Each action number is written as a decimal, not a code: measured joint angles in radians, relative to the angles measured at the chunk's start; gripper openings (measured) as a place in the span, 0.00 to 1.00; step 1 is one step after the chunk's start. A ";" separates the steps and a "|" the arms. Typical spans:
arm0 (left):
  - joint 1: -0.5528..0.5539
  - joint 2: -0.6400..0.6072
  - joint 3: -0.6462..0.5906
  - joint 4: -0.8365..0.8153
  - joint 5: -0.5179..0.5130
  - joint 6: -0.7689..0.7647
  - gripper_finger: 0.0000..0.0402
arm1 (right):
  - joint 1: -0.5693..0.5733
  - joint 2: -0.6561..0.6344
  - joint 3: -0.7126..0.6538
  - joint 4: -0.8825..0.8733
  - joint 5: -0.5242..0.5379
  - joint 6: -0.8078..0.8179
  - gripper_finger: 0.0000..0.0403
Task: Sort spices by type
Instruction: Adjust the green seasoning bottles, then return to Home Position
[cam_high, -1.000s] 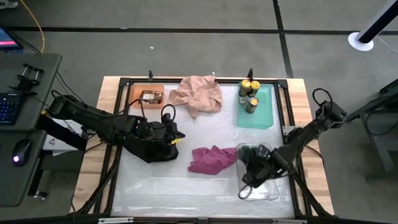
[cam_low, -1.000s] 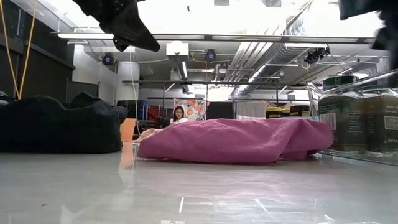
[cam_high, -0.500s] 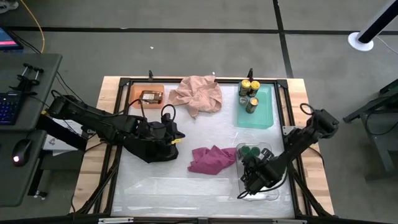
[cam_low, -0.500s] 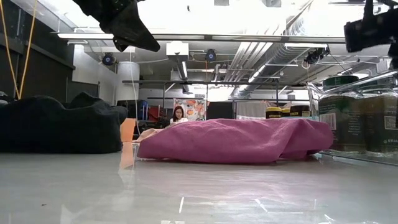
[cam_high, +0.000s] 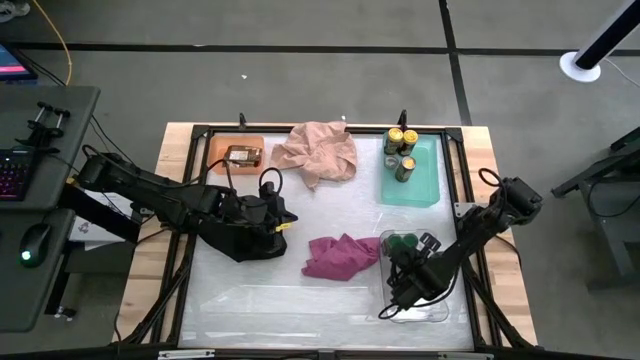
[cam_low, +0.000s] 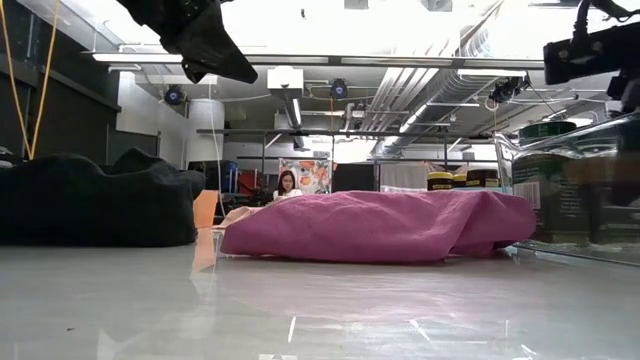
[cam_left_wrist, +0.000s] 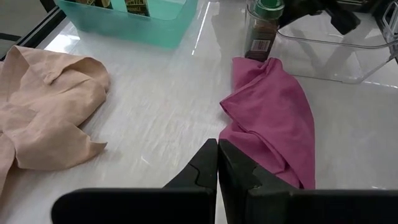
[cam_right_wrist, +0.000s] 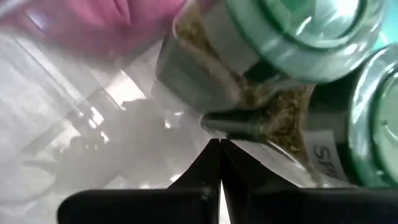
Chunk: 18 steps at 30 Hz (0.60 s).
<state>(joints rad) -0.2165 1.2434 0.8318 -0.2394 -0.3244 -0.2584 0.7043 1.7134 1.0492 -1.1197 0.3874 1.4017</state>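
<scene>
Right gripper (cam_high: 403, 283), jaws pressed together and empty, is hovering inside the clear tray (cam_high: 436, 308) at the table's (cam_high: 250, 300) near right corner, just beside two green-lidded jars (cam_high: 403, 242) standing at that tray's far end. Left gripper (cam_high: 283, 218), jaws likewise closed on nothing, is resting over the black cloth (cam_high: 235, 245) near the table's left edge. Yellow-lidded jars (cam_high: 402, 147) are standing in the teal tray (cam_high: 425, 180) at the far right corner; a brown packet (cam_high: 242, 155) is lying in the orange tray (cam_high: 218, 150) at the far left. The magenta cloth (cam_high: 340, 255) and pink cloth (cam_high: 318, 152) are lying between.
</scene>
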 joint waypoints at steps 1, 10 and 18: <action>0.000 0.000 0.000 0.000 0.000 0.000 0.00 | -0.002 0.000 0.000 0.003 0.013 -0.001 0.00; 0.000 0.000 0.000 -0.002 0.000 0.007 0.00 | -0.006 0.000 0.039 0.029 0.024 -0.058 0.00; 0.000 -0.078 -0.001 0.005 0.106 0.051 0.00 | 0.072 -0.039 0.127 -0.107 -0.047 -0.045 0.00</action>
<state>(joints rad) -0.2166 1.1650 0.8310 -0.2348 -0.2183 -0.2077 0.7764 1.6747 1.1765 -1.2271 0.3400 1.3565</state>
